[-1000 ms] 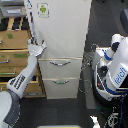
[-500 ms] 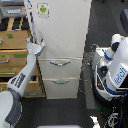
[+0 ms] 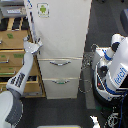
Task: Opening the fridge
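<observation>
The tall white fridge (image 3: 62, 35) stands in the middle of the exterior view. Its large upper door carries a small green-logo sticker (image 3: 43, 9). Below it are two drawers with silver bar handles, the upper (image 3: 60, 63) and the lower (image 3: 60, 81). My arm comes in from the bottom of the view's left. My gripper (image 3: 36, 47) is at the left edge of the upper door, just above the drawers, and touches or nearly touches that edge. The picture is too coarse to show how the fingers stand.
A wooden drawer cabinet (image 3: 14, 55) stands right against the fridge on the exterior view's left, behind my arm. A white robot body with a blue logo (image 3: 116, 70) and cables stands on the view's right. The floor is dark.
</observation>
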Tool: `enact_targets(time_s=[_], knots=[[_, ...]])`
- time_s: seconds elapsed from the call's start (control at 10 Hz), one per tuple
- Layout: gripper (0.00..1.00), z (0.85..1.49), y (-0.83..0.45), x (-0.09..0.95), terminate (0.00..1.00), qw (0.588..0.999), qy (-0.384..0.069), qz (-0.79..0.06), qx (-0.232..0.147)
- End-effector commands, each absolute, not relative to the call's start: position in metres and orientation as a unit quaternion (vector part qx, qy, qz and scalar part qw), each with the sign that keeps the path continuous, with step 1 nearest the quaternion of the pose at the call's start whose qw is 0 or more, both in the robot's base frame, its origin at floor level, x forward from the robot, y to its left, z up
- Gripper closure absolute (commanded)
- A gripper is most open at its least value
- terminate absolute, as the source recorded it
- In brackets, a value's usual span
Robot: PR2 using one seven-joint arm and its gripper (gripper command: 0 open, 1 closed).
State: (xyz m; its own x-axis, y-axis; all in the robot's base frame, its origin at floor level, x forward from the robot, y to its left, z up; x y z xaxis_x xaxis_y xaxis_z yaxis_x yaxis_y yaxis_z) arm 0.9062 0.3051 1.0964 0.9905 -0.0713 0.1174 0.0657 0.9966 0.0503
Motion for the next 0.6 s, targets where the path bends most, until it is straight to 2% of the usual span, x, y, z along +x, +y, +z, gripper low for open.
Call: enact_targets(time_s=[0.1,0.2,0.3,0.6], knots=[[0.00,1.087,0.270,0.936,0.00,0.997,-0.052,-0.059,0.006],[1.00,1.081,0.269,0.942,0.00,0.998,-0.042,-0.054,0.001],[1.00,1.075,0.273,0.945,0.00,0.998,-0.040,-0.045,-0.007],[1.00,1.069,0.275,0.934,0.00,0.998,-0.037,-0.050,0.006]])
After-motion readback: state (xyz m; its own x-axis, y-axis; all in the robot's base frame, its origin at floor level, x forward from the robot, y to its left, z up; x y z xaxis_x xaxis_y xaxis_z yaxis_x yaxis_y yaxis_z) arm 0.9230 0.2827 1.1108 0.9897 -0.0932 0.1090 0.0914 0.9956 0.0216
